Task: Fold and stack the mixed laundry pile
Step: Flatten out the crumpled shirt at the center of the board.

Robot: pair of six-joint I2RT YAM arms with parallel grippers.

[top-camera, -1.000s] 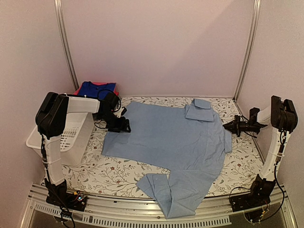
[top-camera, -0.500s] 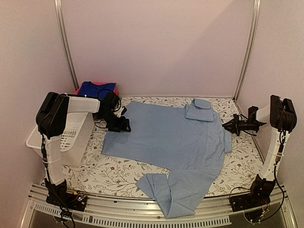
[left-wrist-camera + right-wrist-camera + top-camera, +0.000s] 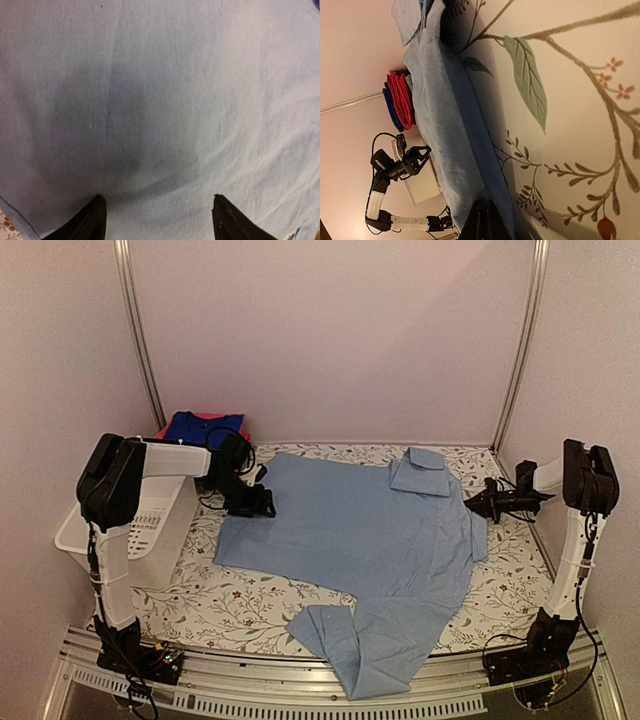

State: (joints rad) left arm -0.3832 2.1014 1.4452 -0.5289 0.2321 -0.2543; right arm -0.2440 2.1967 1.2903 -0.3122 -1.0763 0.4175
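While the pale-blue button shirt [image 3: 360,530] lies spread flat across the floral tabletop [image 3: 250,605], both arms reach in at it from the sides. Its collar [image 3: 420,472] points toward the far right, and one sleeve [image 3: 365,655] is doubled over at the near edge. The left pincer [image 3: 262,504] sits low at the shirt's far-left corner. Seen from its own wrist camera, its fingers [image 3: 95,220] stand wide apart over smooth cloth, with nothing caught between them. The right pincer [image 3: 472,503] is at the shirt's right edge with its fingers pressed together. Whether any cloth is pinched in them cannot be made out. In the far-left corner a folded royal-blue garment [image 3: 205,427] rests on a pink-red garment [image 3: 162,431], just behind the white slotted basket [image 3: 120,540].
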